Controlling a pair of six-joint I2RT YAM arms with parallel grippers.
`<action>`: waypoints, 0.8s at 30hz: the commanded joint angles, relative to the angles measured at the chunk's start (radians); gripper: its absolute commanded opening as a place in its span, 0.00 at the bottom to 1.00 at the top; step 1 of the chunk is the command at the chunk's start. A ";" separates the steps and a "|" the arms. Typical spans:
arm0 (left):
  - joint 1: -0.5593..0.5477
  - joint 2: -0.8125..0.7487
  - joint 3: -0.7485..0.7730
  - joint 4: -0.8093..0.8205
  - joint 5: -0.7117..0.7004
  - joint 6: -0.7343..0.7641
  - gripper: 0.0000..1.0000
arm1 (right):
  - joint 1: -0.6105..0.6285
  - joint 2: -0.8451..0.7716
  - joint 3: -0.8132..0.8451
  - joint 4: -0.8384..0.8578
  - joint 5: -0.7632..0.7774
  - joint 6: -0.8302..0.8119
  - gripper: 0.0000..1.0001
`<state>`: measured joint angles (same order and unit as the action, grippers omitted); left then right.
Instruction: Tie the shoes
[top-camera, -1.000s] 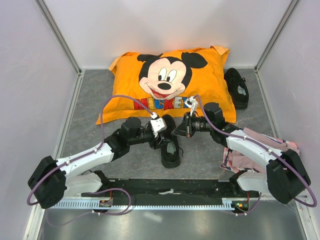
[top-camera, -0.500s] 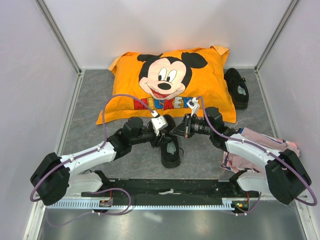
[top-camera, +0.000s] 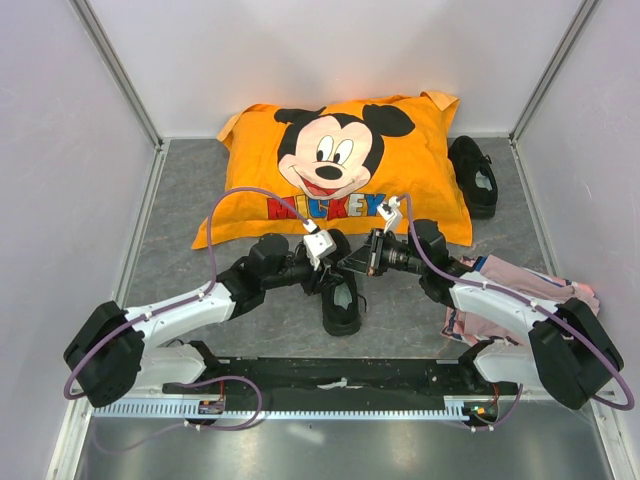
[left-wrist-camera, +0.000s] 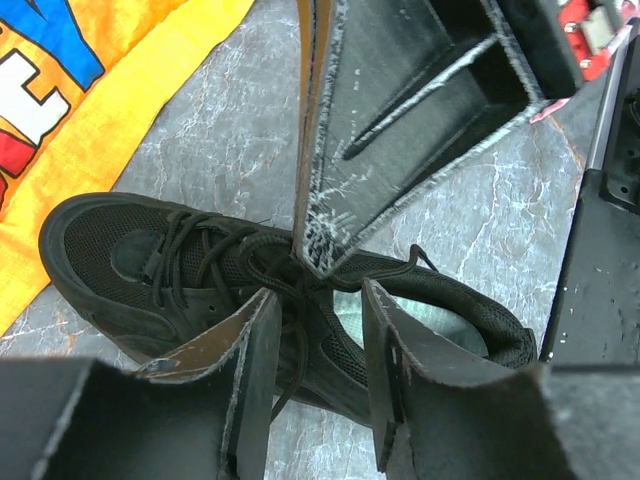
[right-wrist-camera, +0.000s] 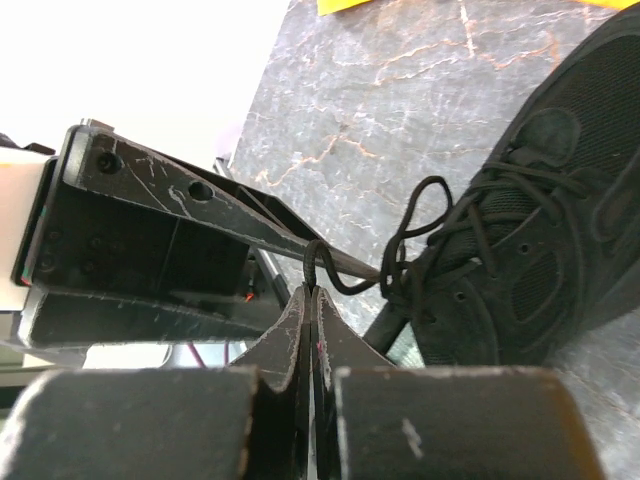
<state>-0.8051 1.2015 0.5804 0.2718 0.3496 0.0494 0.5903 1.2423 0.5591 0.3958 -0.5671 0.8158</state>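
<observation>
Right pincer (right-wrist-camera: 311, 292) clamps a thin black lace (right-wrist-camera: 311, 262) of the black low-top sneaker (right-wrist-camera: 530, 230); left pincer (left-wrist-camera: 318, 305) hangs open above it.

A pillow (top-camera: 340, 165) lies at the far middle of the desk (top-camera: 180, 220), close to the back wall. One shoe (top-camera: 342, 300) lies in the middle of the desk, just near of the pillow's near edge. The second shoe (top-camera: 474, 175) lies at the far right, right beside the pillow's right edge. A cloth (top-camera: 500, 300) lies at the near right, partly under the right arm. The left gripper (top-camera: 328, 258) and right gripper (top-camera: 354, 262) meet over the far end of the middle shoe, left one on the left, nearly touching. A lace (right-wrist-camera: 420, 215) runs from that shoe up into the right gripper.
</observation>
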 joint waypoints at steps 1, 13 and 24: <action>-0.006 0.006 0.041 0.050 -0.029 -0.031 0.36 | 0.016 -0.006 -0.014 0.078 0.007 0.048 0.00; -0.005 0.010 0.047 0.063 -0.031 -0.078 0.40 | 0.019 0.005 -0.028 0.097 0.012 0.066 0.00; -0.005 0.004 0.036 0.067 -0.023 -0.059 0.15 | 0.019 -0.003 -0.034 0.095 0.016 0.068 0.00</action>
<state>-0.8059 1.2091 0.5911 0.2859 0.3214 -0.0006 0.6048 1.2434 0.5327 0.4561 -0.5529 0.8722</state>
